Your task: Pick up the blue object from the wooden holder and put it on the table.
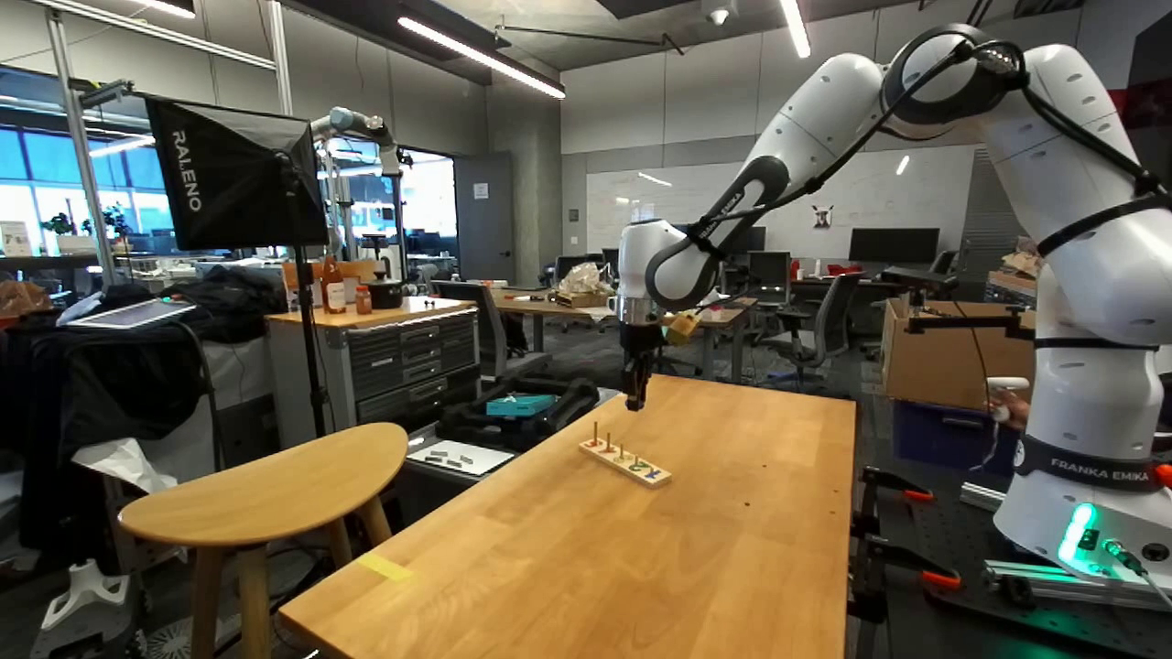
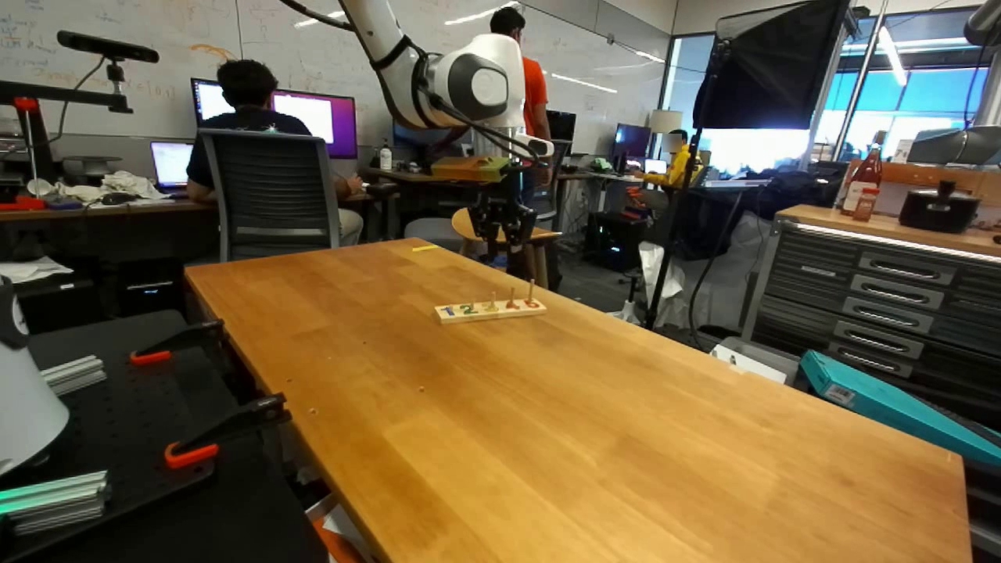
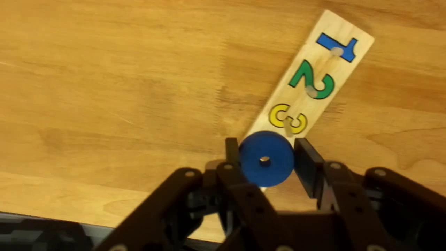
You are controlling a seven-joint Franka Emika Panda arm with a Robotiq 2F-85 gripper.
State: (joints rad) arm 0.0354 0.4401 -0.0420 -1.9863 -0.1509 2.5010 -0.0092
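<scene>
The blue object is a round blue disc with a small centre hole. In the wrist view my gripper is shut on it, one finger at each side. The disc covers part of the pale wooden holder. The holder's pegs and the painted 1, 2 and 3 show; its far end is hidden. In both exterior views the holder lies flat on the table. The gripper hangs above the table, apart from the holder. The disc cannot be made out there.
A rounded stool stands beside the table. A strip of yellow tape lies near the table's corner. Black clamps with orange tips sit by the table edge at the robot's base. A teal box is beyond the opposite edge.
</scene>
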